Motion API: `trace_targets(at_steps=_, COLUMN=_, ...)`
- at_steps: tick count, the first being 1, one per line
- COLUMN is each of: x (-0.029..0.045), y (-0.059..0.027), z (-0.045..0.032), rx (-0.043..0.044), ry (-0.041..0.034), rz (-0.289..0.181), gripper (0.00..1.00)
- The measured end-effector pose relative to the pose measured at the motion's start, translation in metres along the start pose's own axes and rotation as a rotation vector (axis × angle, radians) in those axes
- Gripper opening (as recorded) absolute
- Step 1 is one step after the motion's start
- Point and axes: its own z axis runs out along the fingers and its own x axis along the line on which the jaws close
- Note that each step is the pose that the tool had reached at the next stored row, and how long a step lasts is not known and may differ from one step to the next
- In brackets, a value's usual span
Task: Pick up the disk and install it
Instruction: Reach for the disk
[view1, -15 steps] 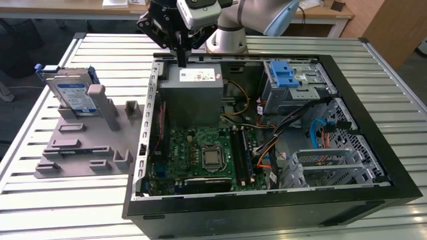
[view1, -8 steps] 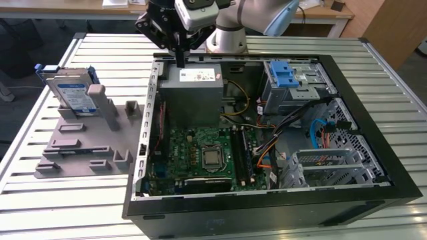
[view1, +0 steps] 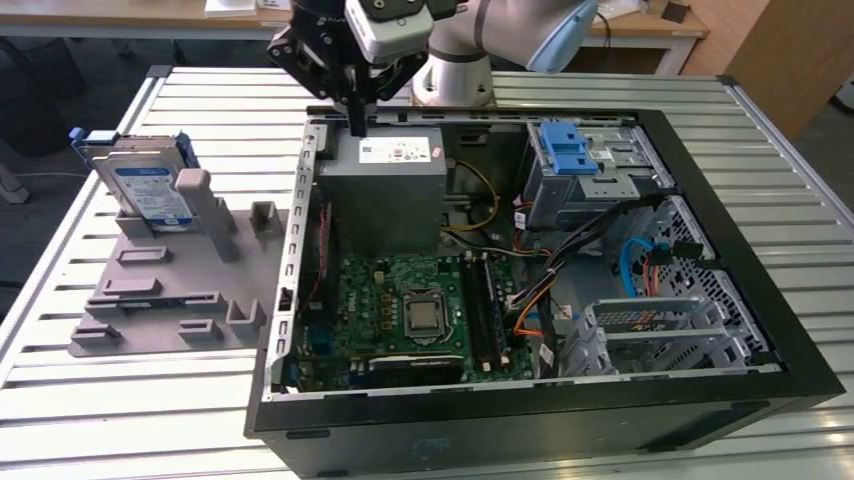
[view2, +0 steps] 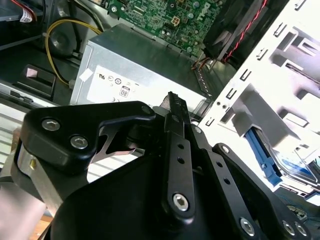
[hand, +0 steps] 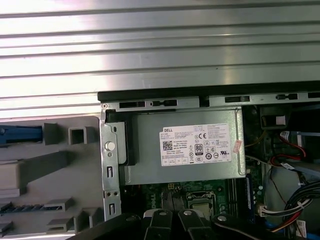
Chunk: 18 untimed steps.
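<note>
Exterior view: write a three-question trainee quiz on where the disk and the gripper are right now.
1. True or false: the gripper is holding the disk.
2. Multiple choice: the disk is
A. standing upright in the grey holder, on the exterior view's left
B. seated in a drive bay
C. lying flat on the motherboard
3. Short answer: which part inside the open case is the gripper nearest to?

Key
1. False; the disk is well apart from the gripper.
2. A
3. The grey metal box with the white sticker; the gripper hangs at its far edge.
</note>
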Motion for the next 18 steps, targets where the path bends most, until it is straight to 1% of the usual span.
trace_targets(at_steps=18, x=0.0065, y=-0.0006, z=0.0029, rx=0.0001, ry=0.0023, rz=0.0, gripper=0.11)
